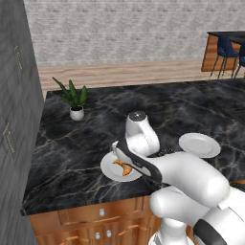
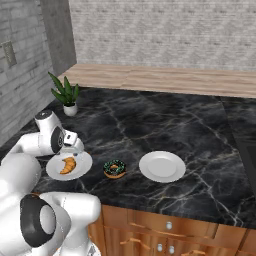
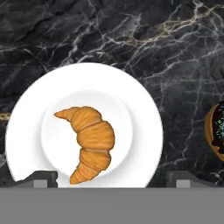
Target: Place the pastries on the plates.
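Note:
The golden croissant [image 3: 89, 142] lies on the left white plate [image 3: 87, 74], near its middle. My gripper [image 3: 113, 177] hovers just over this plate, open, its two fingertips [image 3: 41, 177] wide apart on either side of the croissant's tail and holding nothing. From the right base view, the croissant [image 2: 67, 165] rests on that plate [image 2: 84, 161] with my gripper [image 2: 74, 149] right above its far edge. The chocolate-iced donut [image 2: 114, 169] with sprinkles sits on the counter between the two plates, and it peeks in as a donut [image 3: 217, 135] at the right edge. The second plate [image 2: 162, 166] is bare.
A small potted plant [image 1: 74, 101] stands at the back left of the black marble counter [image 1: 95, 129]. Grey cabinets [image 1: 14, 119] rise on the left. My own arm hides the donut in the left base view, where the bare plate [image 1: 199, 144] shows at right.

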